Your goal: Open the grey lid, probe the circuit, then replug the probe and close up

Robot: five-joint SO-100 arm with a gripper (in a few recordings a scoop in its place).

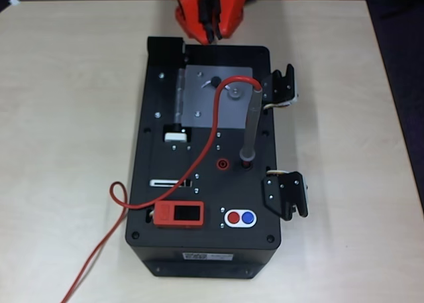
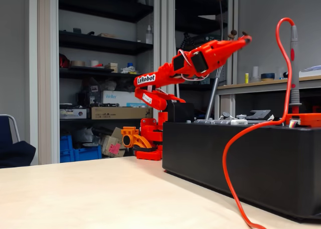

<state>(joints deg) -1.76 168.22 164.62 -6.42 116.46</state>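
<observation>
Red cable (image 2: 231, 154) loops nearest the lens in the fixed view, running from the table (image 2: 75, 194) up over the near wall of the black box (image 2: 241, 159). Orange arm (image 2: 165, 78) stands behind the box's far end, reaching up and over it, and its gripper (image 2: 239, 40) hangs in the air well above the box top, touching nothing; its fingers are pressed together, and they grasp nothing visible. Seen from overhead, the gripper (image 1: 211, 32) sits at the box's far edge. Just below it the grey lid (image 1: 215, 97) lies flat and closed on the far half of the box top, hinge along its left edge, small knob near its middle. Along the lid's right edge the probe (image 1: 251, 121) stands upright in a socket, its cable arching over the lid, crossing the box's left edge and trailing off toward the table's near edge. An orange display (image 1: 179, 214) sits at the box's near left corner, with a red and blue button pair (image 1: 240, 217) beside it. Two black latches (image 1: 283, 91) hang off the right edge.
</observation>
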